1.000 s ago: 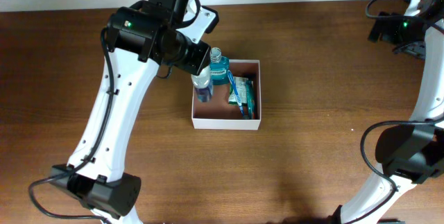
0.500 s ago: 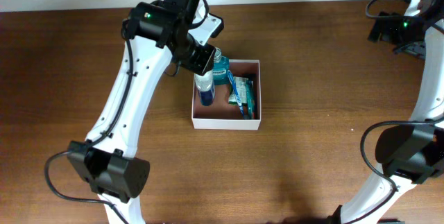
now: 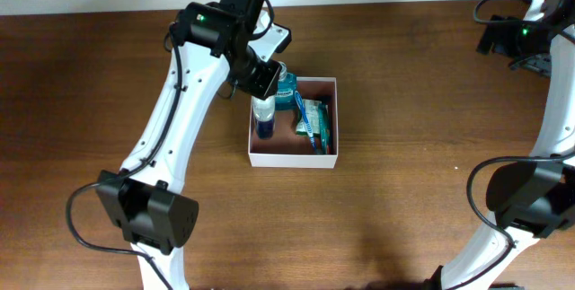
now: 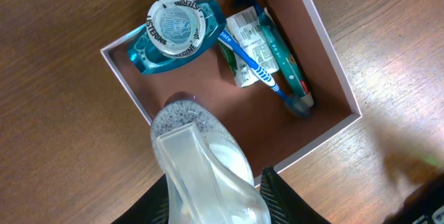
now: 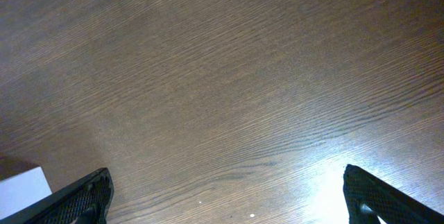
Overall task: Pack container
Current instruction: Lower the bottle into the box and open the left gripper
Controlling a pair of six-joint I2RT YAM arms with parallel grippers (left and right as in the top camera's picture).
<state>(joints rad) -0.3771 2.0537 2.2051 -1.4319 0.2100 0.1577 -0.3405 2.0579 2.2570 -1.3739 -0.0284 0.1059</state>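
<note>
Dark wood-grain table point(image 3: 422, 191) runs under both arms. At the left, the left gripper point(image 4: 218, 197) is clamped on a clear bottle point(image 4: 198, 158), with its black fingers point(image 4: 281, 200) pressed against either side of the body. The bottle points away from the palm and down. Directly below this hand sits the container point(image 3: 292, 158), a shallow white-walled box with a reddish-brown floor. In the overhead view the bottle's far end lies inside the box's wall on the side nearest the hand. Whether it touches the floor cannot be told.

Just past the held bottle's tip, a teal bottle point(image 4: 177, 26) stands upright in a corner of the box, its clear cap facing the wrist camera. Off to the right of the fingers, a green-and-white packet point(image 4: 262, 40) lies flat on the box floor, and a blue toothbrush point(image 4: 267, 78) lies slantwise across it.

Far to the right, well apart from the box, the right gripper point(image 5: 225, 196) hangs over bare wood with its fingers spread wide and nothing between them. A small white corner point(image 5: 21, 182) shows beside one fingertip, and what it is cannot be told.
</note>
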